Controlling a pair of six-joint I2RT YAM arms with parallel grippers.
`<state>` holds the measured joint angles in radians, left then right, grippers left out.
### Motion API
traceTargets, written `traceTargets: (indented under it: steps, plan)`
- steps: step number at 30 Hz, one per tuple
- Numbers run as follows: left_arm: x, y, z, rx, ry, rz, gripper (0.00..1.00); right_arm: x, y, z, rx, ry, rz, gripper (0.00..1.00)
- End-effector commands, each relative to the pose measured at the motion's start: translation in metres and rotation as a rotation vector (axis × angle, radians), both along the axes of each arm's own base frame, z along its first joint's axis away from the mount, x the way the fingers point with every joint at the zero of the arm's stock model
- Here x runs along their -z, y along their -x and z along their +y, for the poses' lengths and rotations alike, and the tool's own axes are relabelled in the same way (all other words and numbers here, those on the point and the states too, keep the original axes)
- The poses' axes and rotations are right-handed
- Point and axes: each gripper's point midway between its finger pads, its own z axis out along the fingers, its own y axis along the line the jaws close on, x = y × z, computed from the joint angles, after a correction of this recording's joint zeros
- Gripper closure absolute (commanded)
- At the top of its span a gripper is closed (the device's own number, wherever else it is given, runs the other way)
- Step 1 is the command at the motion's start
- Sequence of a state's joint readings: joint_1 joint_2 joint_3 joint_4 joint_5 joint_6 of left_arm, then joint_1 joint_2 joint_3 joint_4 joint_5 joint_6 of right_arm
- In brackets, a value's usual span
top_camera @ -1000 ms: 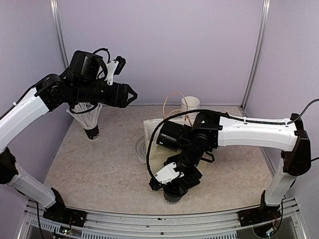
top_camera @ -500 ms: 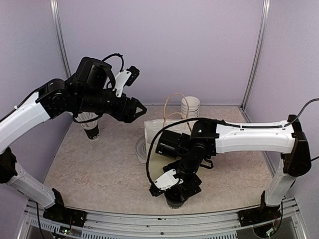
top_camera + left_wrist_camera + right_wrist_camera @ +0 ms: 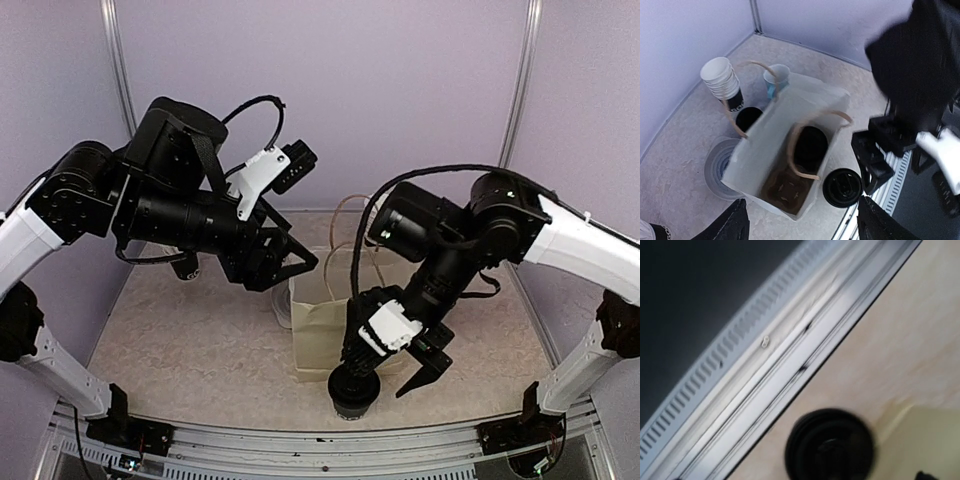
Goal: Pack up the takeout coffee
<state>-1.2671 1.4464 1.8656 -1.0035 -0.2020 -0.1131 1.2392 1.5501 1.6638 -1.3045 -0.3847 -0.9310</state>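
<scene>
The takeout coffee [image 3: 353, 392] stood upright with its lid on at the bottom centre of the top view, on the table [image 3: 200, 340] just outside the paper bag [image 3: 318, 322]. We saw the right gripper [image 3: 392, 362] released above it, grasping nothing. The left gripper [image 3: 296, 272], its jaws spread and empty, hung above the bag.

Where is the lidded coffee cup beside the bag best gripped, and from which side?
The coffee cup stands upright with the paper bag close behind it, so likely its wall just under the lid, from above on the near side.
</scene>
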Motion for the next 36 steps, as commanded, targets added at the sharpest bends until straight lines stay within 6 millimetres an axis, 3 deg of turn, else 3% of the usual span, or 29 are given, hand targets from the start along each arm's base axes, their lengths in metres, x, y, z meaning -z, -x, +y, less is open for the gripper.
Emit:
traceTargets:
  steps: [1,5,8,11,14,16,20,24,27,36]
  plan:
    - [0.047,0.046,-0.017,0.174,-0.188,0.041,0.28,-0.065,-0.019,-0.016,0.034,-0.156,-0.05,0.0]
    - [0.06,0.082,-0.039,0.324,-0.207,0.074,0.27,-0.105,-0.101,-0.039,0.288,-0.214,-0.243,0.01]
    - [0.073,0.095,-0.059,0.395,-0.225,0.089,0.26,-0.144,-0.129,-0.067,0.391,-0.335,-0.257,0.0]
    - [0.103,0.095,-0.078,0.409,-0.288,0.102,0.23,-0.157,-0.154,-0.091,0.51,-0.413,-0.243,0.0]
    - [0.131,0.091,-0.093,0.4,-0.339,0.108,0.11,-0.139,-0.193,-0.113,0.71,-0.422,-0.264,0.0]
    - [0.15,0.094,-0.107,0.418,-0.357,0.12,0.1,-0.117,-0.211,-0.129,0.815,-0.398,-0.262,0.0]
    - [0.167,0.094,-0.121,0.422,-0.374,0.123,0.11,-0.073,-0.23,-0.154,0.946,-0.359,-0.226,0.0]
    - [0.195,0.087,-0.114,0.392,-0.466,0.155,0.12,-0.047,-0.233,-0.163,0.984,-0.329,-0.173,0.01]
    - [0.216,0.081,-0.104,0.365,-0.545,0.173,0.12,-0.039,-0.234,-0.166,1.001,-0.323,-0.147,0.01]
    - [0.241,0.058,-0.091,0.284,-0.588,0.219,0.12,-0.031,-0.237,-0.168,1.019,-0.314,-0.127,0.02]
